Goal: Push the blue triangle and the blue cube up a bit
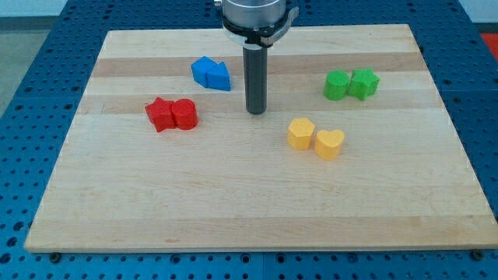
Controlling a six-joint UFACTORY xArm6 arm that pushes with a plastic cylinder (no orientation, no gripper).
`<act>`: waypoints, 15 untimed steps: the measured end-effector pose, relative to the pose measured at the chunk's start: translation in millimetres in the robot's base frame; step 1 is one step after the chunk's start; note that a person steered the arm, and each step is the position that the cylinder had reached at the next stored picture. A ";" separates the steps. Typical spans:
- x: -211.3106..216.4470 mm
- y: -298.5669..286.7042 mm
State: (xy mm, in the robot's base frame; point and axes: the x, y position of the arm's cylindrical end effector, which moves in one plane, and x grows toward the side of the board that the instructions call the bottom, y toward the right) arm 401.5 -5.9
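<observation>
My tip (256, 112), a bare rod holding nothing, stood just right of and below the blue triangle (220, 77) and blue cube (204, 71), upper left of centre.

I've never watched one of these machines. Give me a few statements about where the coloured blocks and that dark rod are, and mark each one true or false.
1. The blue triangle and the blue cube touch each other. True.
2. My tip presses against the blue pair. False: it stands apart, to the view's right of them.
3. The green blocks lie at the view's right. True.
4. The red blocks sit above the blue pair. False: they lie below and left.
5. The yellow heart lies beside another yellow block. True.
</observation>
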 end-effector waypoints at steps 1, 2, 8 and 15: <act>0.0 0.0; 0.0 0.1; 0.0 -34.3; -6.9 -81.2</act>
State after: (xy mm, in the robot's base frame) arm 394.6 -87.1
